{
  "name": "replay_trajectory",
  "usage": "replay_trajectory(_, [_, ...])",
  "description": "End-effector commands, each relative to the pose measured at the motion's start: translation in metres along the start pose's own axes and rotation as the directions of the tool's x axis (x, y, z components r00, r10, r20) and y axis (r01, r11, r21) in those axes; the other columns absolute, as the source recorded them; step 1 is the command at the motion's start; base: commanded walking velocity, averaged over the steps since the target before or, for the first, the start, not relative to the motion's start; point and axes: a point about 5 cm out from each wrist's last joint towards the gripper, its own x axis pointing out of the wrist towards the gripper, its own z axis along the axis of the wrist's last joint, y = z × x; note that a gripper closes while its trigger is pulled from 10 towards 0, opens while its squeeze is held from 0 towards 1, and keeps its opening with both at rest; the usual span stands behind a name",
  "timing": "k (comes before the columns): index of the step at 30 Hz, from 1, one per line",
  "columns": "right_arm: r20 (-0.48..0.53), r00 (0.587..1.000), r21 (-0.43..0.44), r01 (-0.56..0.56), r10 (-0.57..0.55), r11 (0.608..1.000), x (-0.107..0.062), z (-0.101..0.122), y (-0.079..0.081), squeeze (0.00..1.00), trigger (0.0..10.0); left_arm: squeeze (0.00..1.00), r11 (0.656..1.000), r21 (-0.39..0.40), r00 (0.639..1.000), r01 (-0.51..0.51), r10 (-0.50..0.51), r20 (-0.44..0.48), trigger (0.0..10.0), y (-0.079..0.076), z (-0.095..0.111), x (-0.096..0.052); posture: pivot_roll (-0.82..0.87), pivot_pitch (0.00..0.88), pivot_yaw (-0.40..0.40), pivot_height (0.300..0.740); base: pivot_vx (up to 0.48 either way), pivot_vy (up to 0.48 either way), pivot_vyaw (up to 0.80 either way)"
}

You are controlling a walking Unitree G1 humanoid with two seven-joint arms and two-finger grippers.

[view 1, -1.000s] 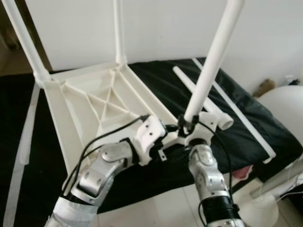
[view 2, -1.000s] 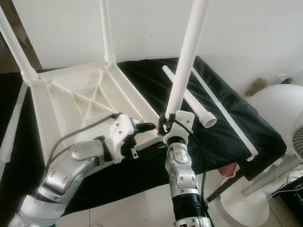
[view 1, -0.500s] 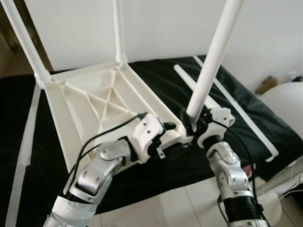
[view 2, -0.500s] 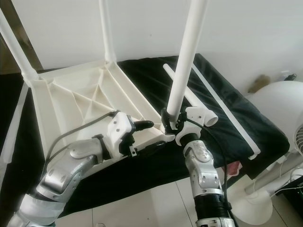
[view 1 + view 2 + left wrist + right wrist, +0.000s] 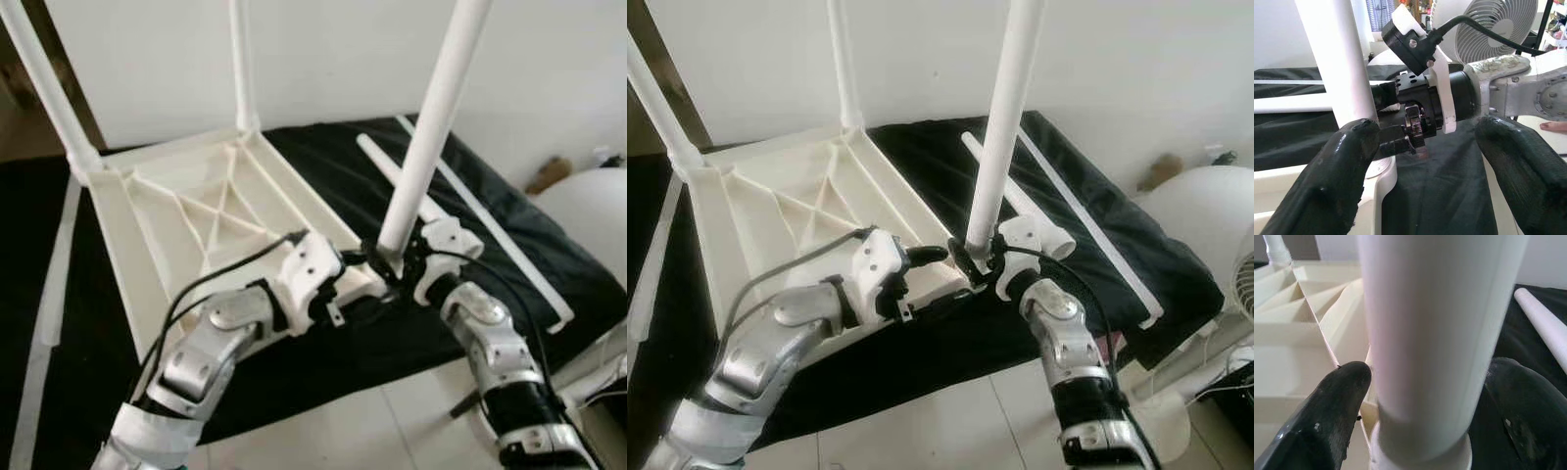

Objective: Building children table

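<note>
A cream-white upturned table (image 5: 186, 211) with white legs (image 5: 431, 117) lies on a black cloth (image 5: 509, 255), beside silver arms (image 5: 211, 348) and black fingers (image 5: 1337, 181).

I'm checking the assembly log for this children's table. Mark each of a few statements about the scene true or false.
1. The tabletop lies upside down on a black cloth. True.
2. The right gripper has its fingers around the near leg. True.
3. All four legs are fitted. False: one leg lies loose on the cloth.
4. The left gripper is shut on a leg. False: it is open, beside the near leg's base.
</note>
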Motion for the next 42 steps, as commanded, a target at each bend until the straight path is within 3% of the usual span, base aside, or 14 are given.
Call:
replay_trajectory(1, [-0.015, 0.999, -0.017, -0.031, 0.030, 0.999, 0.000, -0.002, 0.000, 0.00, 10.0, 0.00, 1.000, 0.010, 1.000, 0.003, -0.003, -0.003, 10.0, 0.000, 0.000, 0.001, -0.05, 0.038, 0.000, 0.740, 0.000, 0.000, 0.00])
replay_trajectory(13, [-0.057, 0.985, -0.046, -0.168, 0.165, 0.985, 0.002, -0.005, -0.008, 0.00, 10.0, 0.00, 1.000, 0.010, 1.000, 0.011, -0.011, 0.002, 10.0, -0.001, 0.000, 0.003, -0.06, 0.046, 0.000, 0.740, 0.000, 0.000, 0.00])
replay_trajectory(14, [-0.059, 0.984, -0.051, -0.172, 0.169, 0.984, 0.002, -0.005, -0.008, 0.00, 5.2, 0.00, 1.000, 0.010, 1.000, 0.013, -0.013, 0.004, 10.0, -0.001, 0.000, 0.004, -0.05, 0.047, -0.002, 0.740, 0.000, 0.000, 0.00])
replay_trajectory(16, [-0.060, 0.983, -0.055, -0.178, 0.175, 0.982, 0.003, -0.006, -0.009, 0.00, 5.2, 0.00, 1.000, 0.010, 1.000, 0.014, -0.014, 0.006, 10.0, -0.001, 0.000, 0.004, -0.05, 0.047, -0.002, 0.740, 0.000, 0.000, 0.00])
replay_trajectory(17, [-0.064, 0.983, -0.049, -0.175, 0.172, 0.983, 0.002, -0.007, -0.010, 0.00, 0.0, 0.00, 1.000, 0.008, 1.000, 0.013, -0.013, 0.006, 10.0, -0.002, 0.000, 0.003, -0.05, 0.049, -0.005, 0.740, 0.000, 0.000, 0.00])
replay_trajectory(28, [-0.078, 0.989, -0.001, -0.129, 0.129, 0.992, -0.003, -0.015, -0.013, 0.00, 0.4, 0.00, 1.000, 0.001, 1.000, 0.009, -0.009, 0.007, 10.0, -0.004, 0.000, 0.002, -0.05, 0.056, -0.013, 0.740, 0.000, 0.000, 0.00])
replay_trajectory(29, [-0.079, 0.990, 0.007, -0.116, 0.116, 0.993, -0.004, -0.016, -0.013, 0.00, 10.0, 0.00, 1.000, -0.001, 1.000, 0.009, -0.009, 0.008, 10.0, -0.004, 0.000, 0.002, -0.05, 0.056, -0.013, 0.740, 0.000, 0.000, 0.00])
replay_trajectory(32, [-0.084, 0.991, 0.012, -0.100, 0.101, 0.995, -0.004, -0.018, -0.014, 0.00, 10.0, 0.00, 1.000, -0.001, 1.000, 0.010, -0.010, 0.008, 10.0, -0.004, 0.000, 0.002, -0.05, 0.056, -0.012, 0.740, 0.000, 0.000, 0.00])
replay_trajectory(42, [-0.123, 0.982, 0.101, 0.153, -0.141, 0.983, -0.006, -0.023, -0.009, 0.00, 10.0, 0.00, 1.000, -0.009, 1.000, 0.020, -0.019, 0.021, 10.0, -0.006, 0.002, 0.006, -0.06, 0.059, -0.015, 0.740, 0.000, 0.000, 0.00])
